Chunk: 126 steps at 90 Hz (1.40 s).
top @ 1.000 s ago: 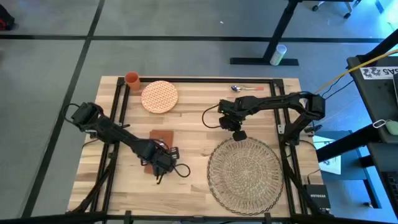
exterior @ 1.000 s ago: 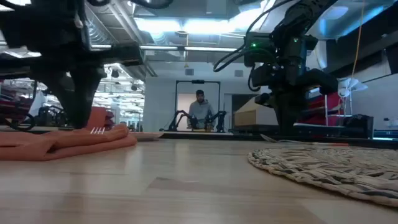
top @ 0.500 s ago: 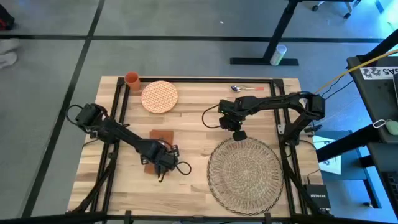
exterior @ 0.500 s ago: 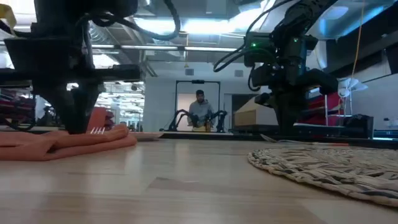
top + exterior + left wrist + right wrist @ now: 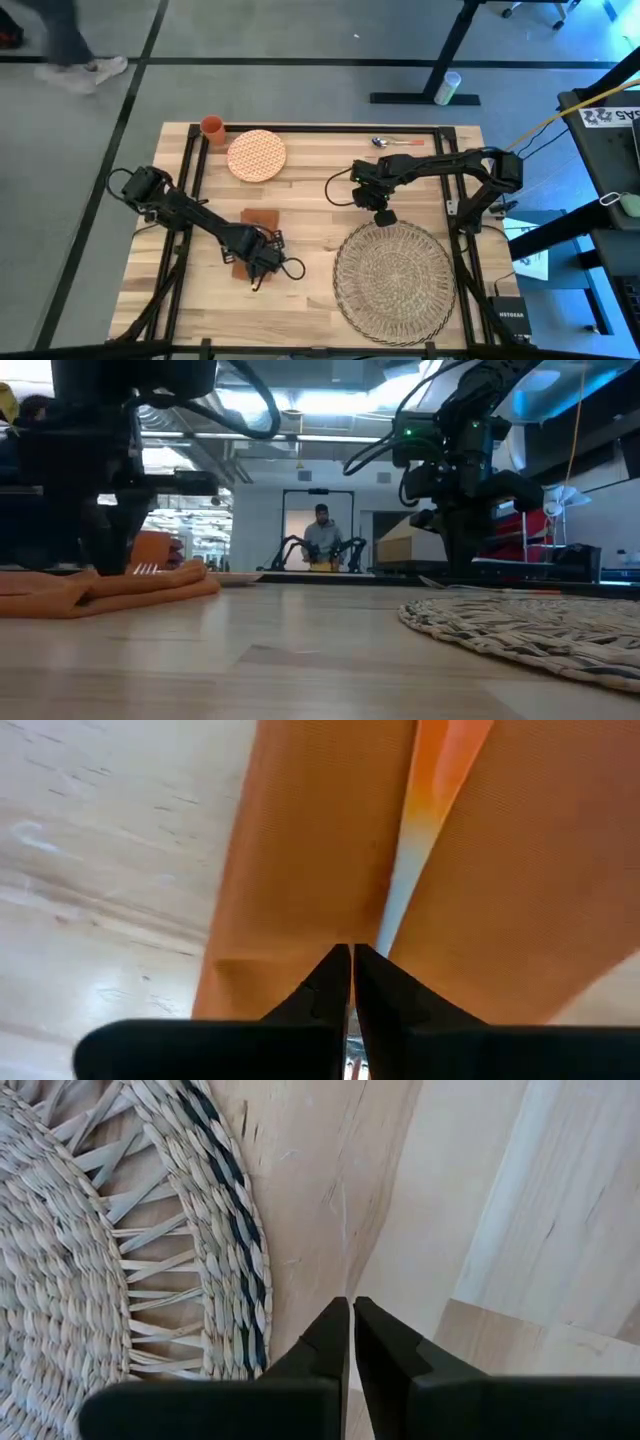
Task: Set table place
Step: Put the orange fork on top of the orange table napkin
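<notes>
meanwhile left end effector [image 5: 263, 262] apparently shifted slightly along napkin [image 5: 258, 219].

You have a rust-orange napkin [image 5: 257, 222] lying folded at about eight o'clock from the tabletop's centre. At eleven o'clock sits an orange-patterned round plate [image 5: 256, 155], and just beside it, in the far corner, an orange cup [image 5: 212, 126]. A spoon [image 5: 394, 142] lies at one o'clock near the far rail. Beyond the far edge, a person [image 5: 322, 536] stands in a doorway.
</notes>
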Each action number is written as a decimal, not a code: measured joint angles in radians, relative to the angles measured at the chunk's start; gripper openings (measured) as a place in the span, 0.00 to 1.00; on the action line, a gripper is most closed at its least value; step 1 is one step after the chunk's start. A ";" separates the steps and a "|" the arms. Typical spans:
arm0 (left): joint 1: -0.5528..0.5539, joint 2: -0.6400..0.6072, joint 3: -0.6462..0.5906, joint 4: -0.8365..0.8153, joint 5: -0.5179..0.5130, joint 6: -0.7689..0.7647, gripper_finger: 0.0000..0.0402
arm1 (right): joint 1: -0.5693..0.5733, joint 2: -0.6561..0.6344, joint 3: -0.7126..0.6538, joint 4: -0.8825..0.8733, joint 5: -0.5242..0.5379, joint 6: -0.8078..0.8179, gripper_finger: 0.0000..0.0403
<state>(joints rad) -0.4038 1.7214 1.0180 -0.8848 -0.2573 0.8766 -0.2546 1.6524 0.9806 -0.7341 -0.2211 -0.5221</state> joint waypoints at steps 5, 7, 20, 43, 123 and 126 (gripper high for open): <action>0.000 0.000 0.000 0.000 0.000 -0.003 0.00 | 0.000 0.000 0.000 0.000 0.000 0.000 0.01; 0.000 0.000 0.000 0.000 0.000 -0.003 0.00 | 0.000 0.000 0.000 0.000 0.000 0.000 0.01; -0.003 0.000 0.000 0.001 -0.007 -0.003 0.00 | 0.000 0.000 0.000 0.000 0.000 0.000 0.01; -0.030 -0.001 0.000 0.007 -0.004 -0.022 0.00 | 0.000 0.000 0.000 0.000 0.000 0.000 0.01; -0.014 -0.067 0.057 -0.064 -0.043 -0.348 0.00 | 0.000 0.000 0.000 -0.015 0.000 0.000 0.01; 0.002 -0.083 0.055 -0.084 -0.045 -0.395 0.00 | 0.000 0.000 0.000 -0.018 0.000 0.000 0.01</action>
<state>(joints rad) -0.4017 1.6386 1.0725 -0.9691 -0.3018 0.4818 -0.2546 1.6524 0.9806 -0.7520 -0.2214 -0.5218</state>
